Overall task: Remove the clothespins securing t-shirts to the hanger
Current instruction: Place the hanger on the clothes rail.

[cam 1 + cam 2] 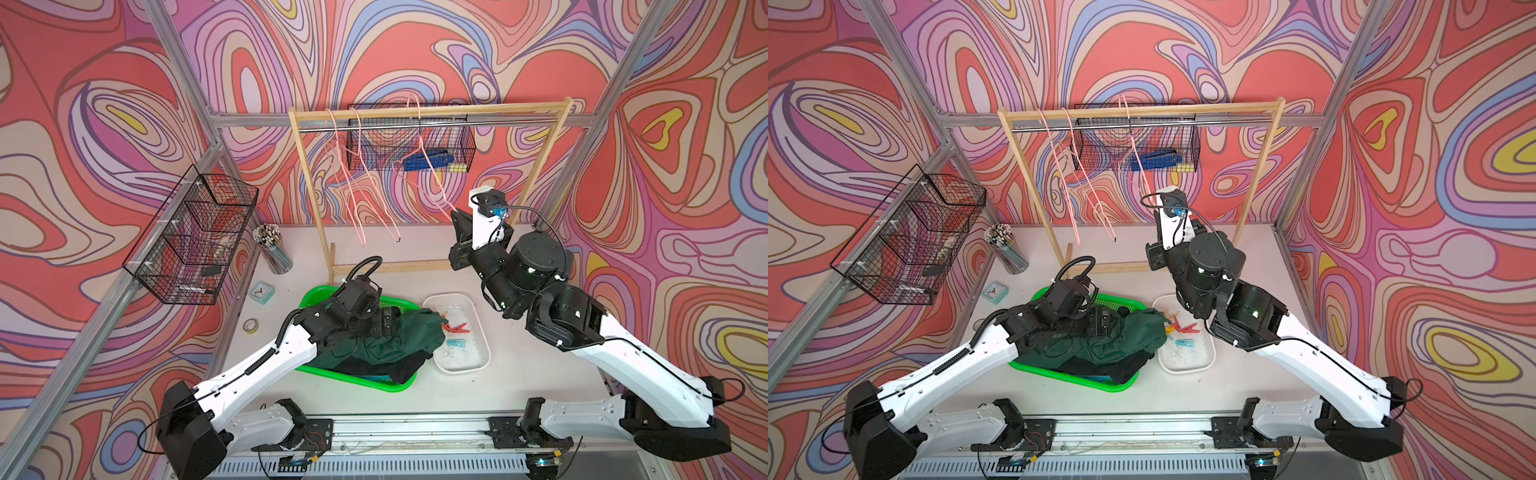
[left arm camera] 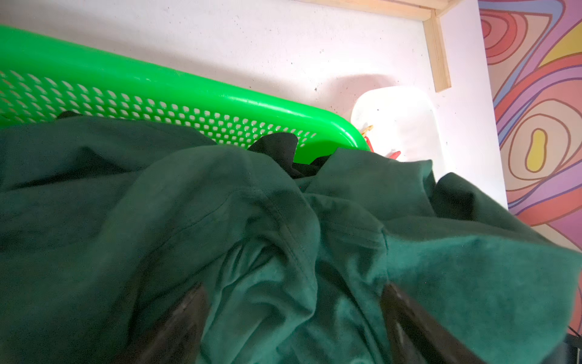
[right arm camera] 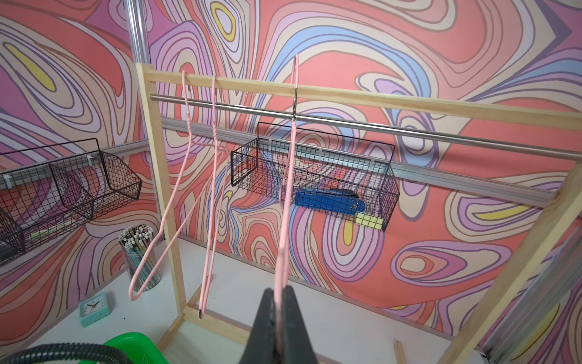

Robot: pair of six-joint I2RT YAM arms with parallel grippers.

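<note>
Three pink wire hangers hang bare on the rack's rail. My right gripper [image 3: 278,291] is shut on the lower end of the rightmost hanger [image 1: 419,166] and holds it out at a slant. The t-shirts lie heaped in a green basket [image 1: 357,384]: the dark green one [image 1: 390,336] on top, a black one [image 1: 386,368] under it, and a turquoise edge [image 1: 376,377] at the bottom. My left gripper [image 2: 293,315] is low over the green shirt, open, with loose folds between its fingers [image 2: 182,321]. Red clothespins [image 1: 457,329] and a light blue one [image 1: 456,343] lie in a white tray [image 1: 486,345].
The wooden rack [image 1: 415,111] stands at the back with its foot bar on the table. Wire baskets hang on the left wall [image 1: 195,237] and the back wall [image 1: 411,145]. A pencil cup [image 1: 272,249], a small clock [image 1: 262,292] and a tape roll [image 1: 250,325] sit left of the basket.
</note>
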